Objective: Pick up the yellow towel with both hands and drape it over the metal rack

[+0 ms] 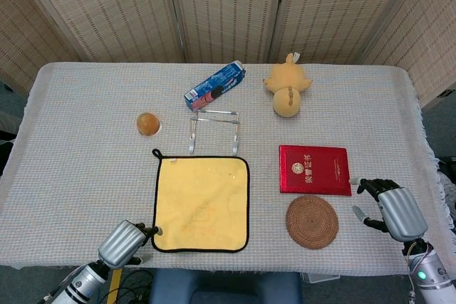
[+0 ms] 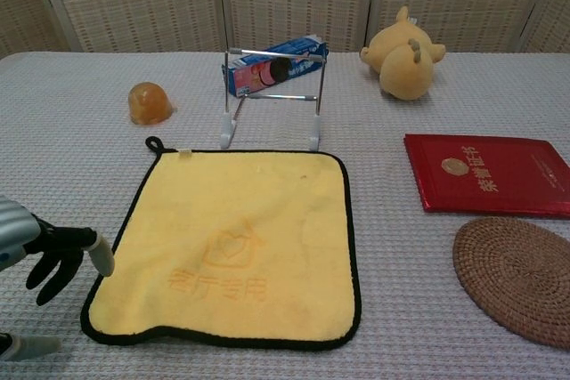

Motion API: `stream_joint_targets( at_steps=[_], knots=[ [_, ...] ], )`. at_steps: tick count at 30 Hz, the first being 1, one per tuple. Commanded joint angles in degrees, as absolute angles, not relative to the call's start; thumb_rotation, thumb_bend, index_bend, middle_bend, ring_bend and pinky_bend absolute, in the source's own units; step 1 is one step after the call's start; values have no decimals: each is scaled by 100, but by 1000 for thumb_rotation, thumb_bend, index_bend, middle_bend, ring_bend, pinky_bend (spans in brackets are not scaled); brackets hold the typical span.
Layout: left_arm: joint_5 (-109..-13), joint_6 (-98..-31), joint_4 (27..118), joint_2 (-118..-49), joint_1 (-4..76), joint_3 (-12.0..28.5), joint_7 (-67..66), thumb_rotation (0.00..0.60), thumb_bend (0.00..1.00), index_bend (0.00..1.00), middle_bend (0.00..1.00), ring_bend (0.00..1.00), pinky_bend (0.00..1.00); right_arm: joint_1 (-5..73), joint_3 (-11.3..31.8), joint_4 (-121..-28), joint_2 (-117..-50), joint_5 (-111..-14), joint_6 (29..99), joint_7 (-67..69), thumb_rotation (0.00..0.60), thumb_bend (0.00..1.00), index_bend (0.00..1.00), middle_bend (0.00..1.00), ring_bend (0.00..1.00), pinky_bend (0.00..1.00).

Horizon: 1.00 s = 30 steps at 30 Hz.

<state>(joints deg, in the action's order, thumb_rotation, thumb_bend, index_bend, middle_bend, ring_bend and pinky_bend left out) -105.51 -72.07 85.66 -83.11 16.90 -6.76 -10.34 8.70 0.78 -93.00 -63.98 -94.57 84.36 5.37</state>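
While the yellow towel (image 1: pixel 201 203) lies flat near the tabletop's (image 1: pixel 85 161) front edge, just in front of the metal rack (image 1: pixel 214 130), the left hand (image 1: pixel 127 242) sits at its front-left corner, fingers (image 2: pixel 64 249) apart, gripping nothing. Right hand (image 1: pixel 393 208) rests near the front-right corner, fingers spread, empty.

One towel (image 1: pixel 201 203), one rack (image 1: pixel 214 130)

A staged test room: cloth-covered table (image 1: pixel 85 140) before woven folding screens (image 1: pixel 228 8) (no household furnishings).
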Motion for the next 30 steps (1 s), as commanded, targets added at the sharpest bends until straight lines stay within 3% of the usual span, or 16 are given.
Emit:
stream_joint_targets(
  at_steps=[1, 30],
  knots=[
    [-10475, -7144, 8496, -8420, 1724, -654, -1123, 600, 48, 407, 704, 662, 898, 868, 79, -9311, -6388, -9460, 8445, 529, 600, 293, 304, 467, 437, 402],
    [-10045, -7047, 8195, -9091, 1852, -575, -1358, 600, 47, 435, 732, 683, 909, 825, 50, -9234, -6390, -9406, 8451, 591, 600, 292, 304, 467, 443, 402]
  ],
)
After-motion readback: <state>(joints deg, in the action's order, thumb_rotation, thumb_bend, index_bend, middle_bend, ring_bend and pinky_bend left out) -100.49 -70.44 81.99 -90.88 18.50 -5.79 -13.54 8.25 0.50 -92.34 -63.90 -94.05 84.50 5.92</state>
